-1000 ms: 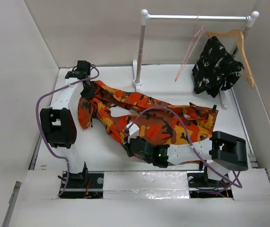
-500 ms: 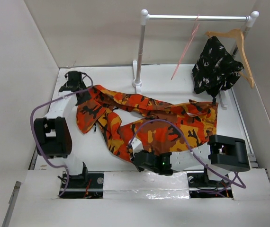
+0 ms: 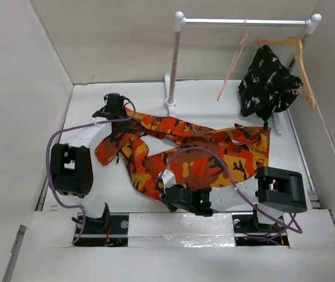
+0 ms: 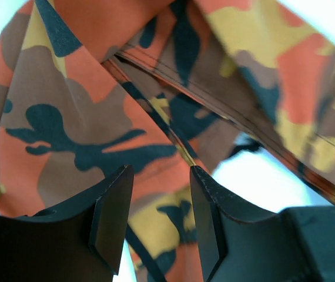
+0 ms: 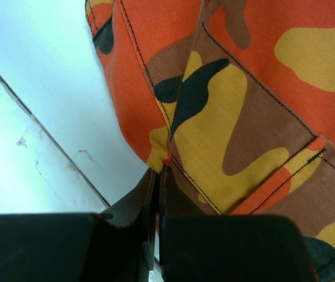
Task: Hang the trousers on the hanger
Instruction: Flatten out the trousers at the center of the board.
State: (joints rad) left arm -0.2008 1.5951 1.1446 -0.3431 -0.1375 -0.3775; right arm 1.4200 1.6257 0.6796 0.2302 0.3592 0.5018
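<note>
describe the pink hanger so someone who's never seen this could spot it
A white clothes rail stands at the far side. The pink wire hanger hangs near its middle, thin and bare. The wooden hanger further right is thicker and carries a dark garment.

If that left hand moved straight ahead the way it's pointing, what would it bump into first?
The trousers. The left hand is open and aims at the camouflage cloth just ahead, though how near the cloth lies is hard to judge.
</note>
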